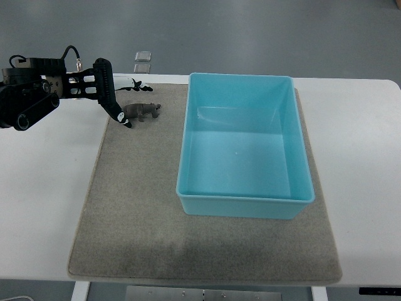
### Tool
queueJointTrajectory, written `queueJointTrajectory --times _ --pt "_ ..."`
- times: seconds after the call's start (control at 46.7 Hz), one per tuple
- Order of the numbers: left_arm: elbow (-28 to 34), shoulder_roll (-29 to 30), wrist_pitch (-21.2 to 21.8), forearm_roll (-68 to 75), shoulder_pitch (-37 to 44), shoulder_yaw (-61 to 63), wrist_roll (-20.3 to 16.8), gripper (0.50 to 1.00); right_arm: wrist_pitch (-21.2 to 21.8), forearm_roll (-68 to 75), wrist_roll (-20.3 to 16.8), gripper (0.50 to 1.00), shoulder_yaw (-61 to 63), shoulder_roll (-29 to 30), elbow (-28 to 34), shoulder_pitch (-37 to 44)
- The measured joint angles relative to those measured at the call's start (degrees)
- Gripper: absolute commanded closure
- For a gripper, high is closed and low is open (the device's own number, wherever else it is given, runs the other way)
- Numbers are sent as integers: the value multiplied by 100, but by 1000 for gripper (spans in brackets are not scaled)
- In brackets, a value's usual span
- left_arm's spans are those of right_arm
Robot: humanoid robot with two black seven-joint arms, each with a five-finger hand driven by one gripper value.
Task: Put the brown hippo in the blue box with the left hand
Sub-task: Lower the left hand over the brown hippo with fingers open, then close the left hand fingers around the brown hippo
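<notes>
The brown hippo (142,111) stands on the grey mat (138,207) at about ten o'clock from the blue box (244,188), just beside its left wall, so the carry should be short. The left hand (103,88) reaches in from nine o'clock, fingers (117,111) spread and holding nothing, tips at the toy's rear (contact unclear). The box sits empty, mouth up, ready to receive.

We see even, bright overhead light, soft shadows, faint glare on the box (244,141) floor, sharp focus.
</notes>
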Motion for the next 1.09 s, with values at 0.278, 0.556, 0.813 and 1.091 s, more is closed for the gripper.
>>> queueJointTrajectory --times 0.278,0.556,0.813,1.091 --pt "3 -34 10 160 -49 7 9 611 0 0 0 564 0 0 0 0" --pt "4 -44 10 269 -44 6 6 711 2 0 0 564 0 0 0 0" --pt "2 -45 42 392 -44 4 0 808 0 0 0 564 0 0 0 0" --pt "-1 -54 43 394 -50 3 2 1000 0 0 0 564 0 0 0 0"
